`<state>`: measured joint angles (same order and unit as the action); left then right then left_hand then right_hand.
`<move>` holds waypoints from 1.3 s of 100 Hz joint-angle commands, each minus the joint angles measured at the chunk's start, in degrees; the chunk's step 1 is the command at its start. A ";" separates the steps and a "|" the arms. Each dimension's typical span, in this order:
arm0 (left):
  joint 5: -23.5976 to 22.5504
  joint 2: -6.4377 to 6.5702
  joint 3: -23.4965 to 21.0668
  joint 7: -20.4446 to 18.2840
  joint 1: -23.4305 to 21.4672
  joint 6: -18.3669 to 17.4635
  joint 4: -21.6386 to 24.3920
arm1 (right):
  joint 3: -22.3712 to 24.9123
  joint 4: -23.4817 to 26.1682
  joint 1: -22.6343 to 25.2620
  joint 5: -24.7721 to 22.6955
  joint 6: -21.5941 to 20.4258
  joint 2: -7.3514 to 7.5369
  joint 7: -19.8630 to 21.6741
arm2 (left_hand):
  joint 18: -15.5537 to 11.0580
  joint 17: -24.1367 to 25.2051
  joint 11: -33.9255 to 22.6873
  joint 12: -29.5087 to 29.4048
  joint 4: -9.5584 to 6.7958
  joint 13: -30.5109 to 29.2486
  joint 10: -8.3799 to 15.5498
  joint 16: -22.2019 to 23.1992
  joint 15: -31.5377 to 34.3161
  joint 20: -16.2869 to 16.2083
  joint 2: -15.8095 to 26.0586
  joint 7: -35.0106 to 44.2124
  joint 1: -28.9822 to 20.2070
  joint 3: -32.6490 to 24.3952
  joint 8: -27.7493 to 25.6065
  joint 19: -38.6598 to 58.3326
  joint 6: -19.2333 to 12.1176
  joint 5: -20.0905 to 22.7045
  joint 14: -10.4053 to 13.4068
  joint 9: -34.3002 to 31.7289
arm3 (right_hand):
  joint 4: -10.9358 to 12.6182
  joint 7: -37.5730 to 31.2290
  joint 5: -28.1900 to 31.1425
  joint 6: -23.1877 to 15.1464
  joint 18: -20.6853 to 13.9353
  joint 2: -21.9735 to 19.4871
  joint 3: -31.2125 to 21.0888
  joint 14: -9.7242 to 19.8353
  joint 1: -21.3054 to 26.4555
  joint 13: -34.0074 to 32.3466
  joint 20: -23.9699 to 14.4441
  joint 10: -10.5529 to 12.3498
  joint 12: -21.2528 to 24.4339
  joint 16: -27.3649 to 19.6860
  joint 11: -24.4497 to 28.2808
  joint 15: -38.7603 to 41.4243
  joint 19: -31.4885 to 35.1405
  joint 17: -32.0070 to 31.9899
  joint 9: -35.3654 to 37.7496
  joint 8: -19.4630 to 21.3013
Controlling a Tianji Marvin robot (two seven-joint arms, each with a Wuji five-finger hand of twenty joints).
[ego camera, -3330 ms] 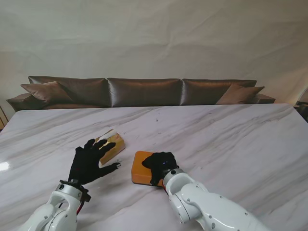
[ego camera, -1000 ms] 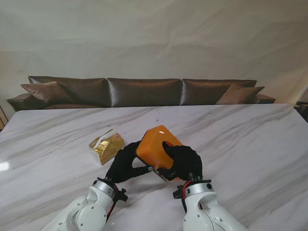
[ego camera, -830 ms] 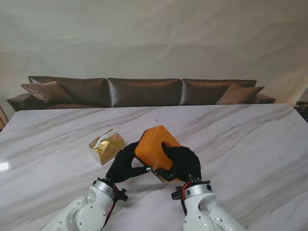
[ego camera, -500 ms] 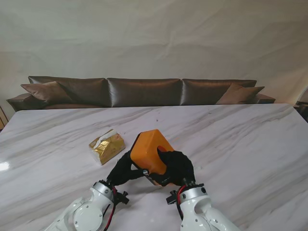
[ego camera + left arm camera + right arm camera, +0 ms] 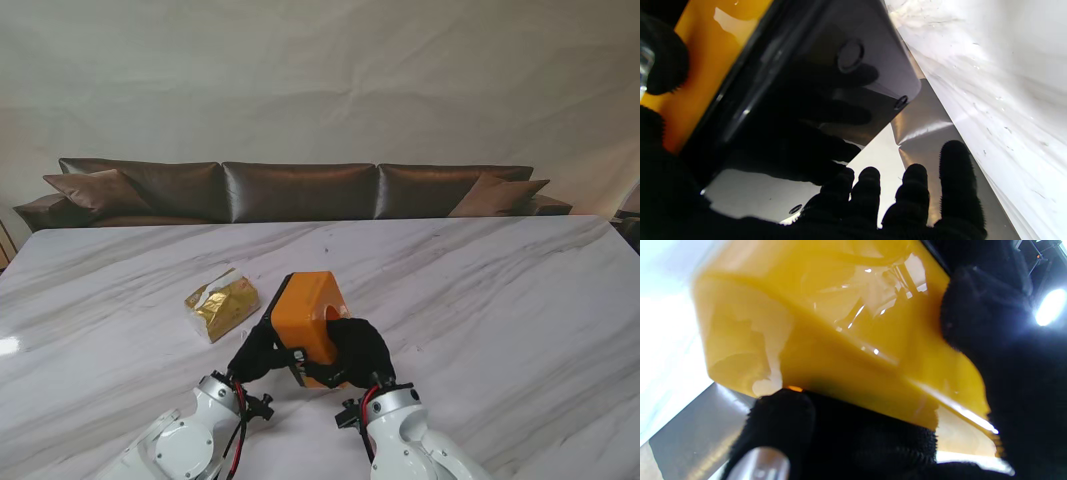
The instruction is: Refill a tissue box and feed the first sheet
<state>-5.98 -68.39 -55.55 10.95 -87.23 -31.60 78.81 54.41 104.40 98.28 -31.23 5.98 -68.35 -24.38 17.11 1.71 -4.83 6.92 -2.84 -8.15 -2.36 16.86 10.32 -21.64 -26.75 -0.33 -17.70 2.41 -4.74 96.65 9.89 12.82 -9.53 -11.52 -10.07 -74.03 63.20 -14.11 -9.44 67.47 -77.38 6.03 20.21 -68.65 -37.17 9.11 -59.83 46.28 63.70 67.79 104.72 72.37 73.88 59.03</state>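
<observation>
The glossy orange plastic tissue box (image 5: pixel 309 316) is held up off the white marble tabletop (image 5: pixel 480 290), just in front of me and near its middle. It is tipped steeply on end: its long axis runs up and away from me, the orange top face with the oval opening (image 5: pixel 331 313) turned toward my right, the shiny black base panel (image 5: pixel 826 83) turned toward my left. The black-gloved right hand (image 5: pixel 355 352) grips the box's nearer lower end, fingers (image 5: pixel 990 316) wrapped over the orange shell. The black-gloved left hand (image 5: pixel 258 350) supports the black base side, its fingers (image 5: pixel 953 173) spread beyond the panel's edge. To the left, well apart, lies the crinkled gold-and-white tissue refill pack (image 5: pixel 222 301).
</observation>
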 commanded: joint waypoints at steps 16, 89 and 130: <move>8.41 -0.87 1.91 -5.94 1.76 -2.60 -0.88 | -1.54 -1.46 -0.32 0.60 -1.39 -0.61 1.95 | -2.40 -1.79 -1.68 1.01 -5.45 -0.78 -0.07 0.06 0.57 -4.27 2.14 1.20 -8.90 -5.36 -2.58 -56.33 -0.29 -2.45 1.42 1.92 | 2.18 -0.87 4.04 -1.56 -8.87 -0.52 -3.39 -4.77 3.53 -6.71 -1.01 -2.63 -0.27 2.42 9.61 26.36 15.25 -1.62 8.77 -0.16; 15.89 -3.38 4.56 -2.34 1.44 -5.72 -0.64 | -5.16 -5.90 -4.33 2.96 -0.04 -3.09 -3.51 | -17.40 -22.10 -52.52 41.90 -11.98 -27.64 14.14 41.08 39.70 -19.32 -13.80 52.62 -23.07 -56.83 -42.29 -14.20 -8.95 -4.66 5.49 -18.64 | 2.25 -0.85 4.04 -1.53 -8.80 -0.59 -3.09 -4.86 3.78 -6.71 -1.03 -2.70 -0.25 2.41 9.60 26.44 15.25 -1.63 8.76 -0.18; 10.21 -6.57 4.71 9.16 0.02 -5.14 -0.07 | -4.99 -6.65 -4.85 2.09 3.92 -4.34 -7.79 | -18.23 -30.31 -61.51 50.82 -5.92 -38.33 20.02 50.85 51.68 -21.49 -17.90 65.73 -34.08 -63.05 -51.54 -5.94 -15.01 0.94 7.75 -29.59 | 2.24 -0.68 4.13 -0.75 -8.33 -0.32 -2.97 -4.86 4.36 -6.70 -1.21 -3.17 -0.27 2.62 9.95 26.90 15.25 -1.63 8.85 -0.58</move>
<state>4.83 -73.03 -52.15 22.04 -86.46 -35.99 75.69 49.57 98.90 93.45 -29.36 8.97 -71.72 -32.76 15.91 -17.89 -39.80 47.19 -8.67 -33.86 -2.51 56.54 25.36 -45.10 -51.92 45.78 -23.60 -12.57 -48.53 58.66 12.24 8.70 -9.55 -26.55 -9.28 -73.92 65.72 -15.54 -7.45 72.94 -75.77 5.77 19.97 -70.16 -37.18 9.04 -59.86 46.97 69.67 74.23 106.51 71.36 76.39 59.00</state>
